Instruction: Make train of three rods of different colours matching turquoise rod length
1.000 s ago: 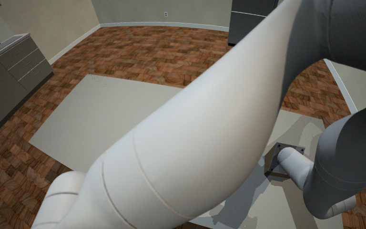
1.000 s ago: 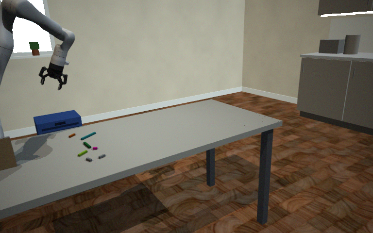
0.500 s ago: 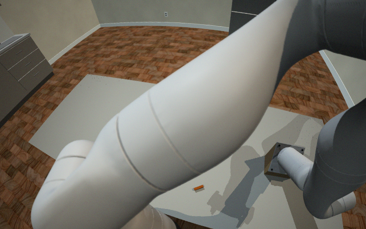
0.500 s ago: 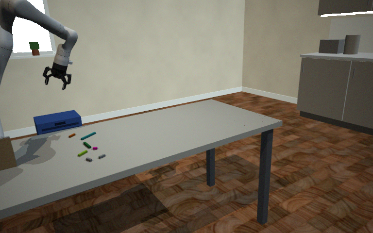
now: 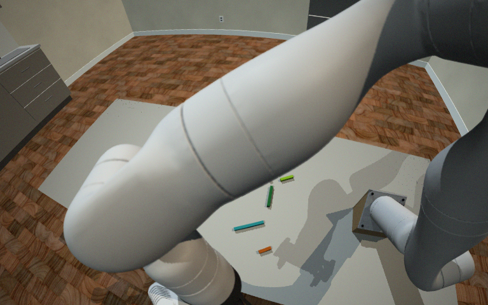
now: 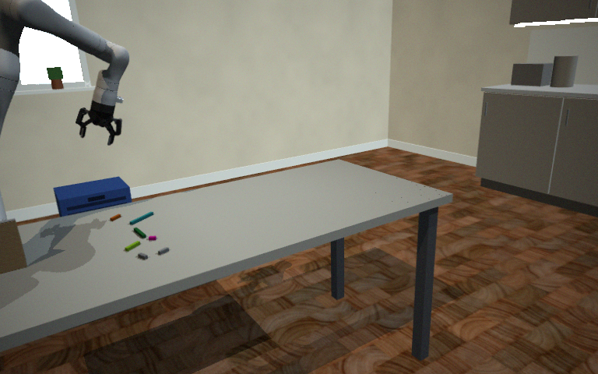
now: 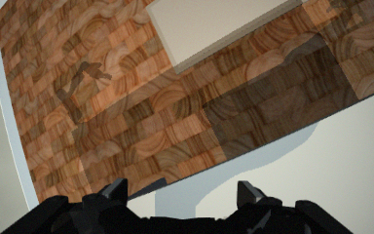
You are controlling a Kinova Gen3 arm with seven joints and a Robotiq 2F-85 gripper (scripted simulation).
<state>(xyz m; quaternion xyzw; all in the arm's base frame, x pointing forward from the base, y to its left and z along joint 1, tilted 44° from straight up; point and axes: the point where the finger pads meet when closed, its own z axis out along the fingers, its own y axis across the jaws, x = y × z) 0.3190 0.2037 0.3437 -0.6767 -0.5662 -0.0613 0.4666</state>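
Note:
Several rods lie apart on the grey table near its left end. The turquoise rod (image 6: 141,217) (image 5: 248,225) lies near the orange rod (image 6: 115,216) (image 5: 264,249). The green rod (image 6: 139,232) (image 5: 269,196), the magenta rod (image 6: 152,238), the lime rod (image 6: 131,245) (image 5: 286,177) and two grey rods (image 6: 142,255) (image 6: 163,251) lie in front of them. No two rods touch. My gripper (image 6: 100,128) (image 7: 182,192) is open and empty, high above the table's back left part. The arm hides the magenta and grey rods in the top view.
A blue box (image 6: 91,195) lies at the table's back edge behind the rods. The arm's base mount (image 5: 377,215) stands on the table's left end. A cabinet (image 6: 539,141) stands far right, off the table.

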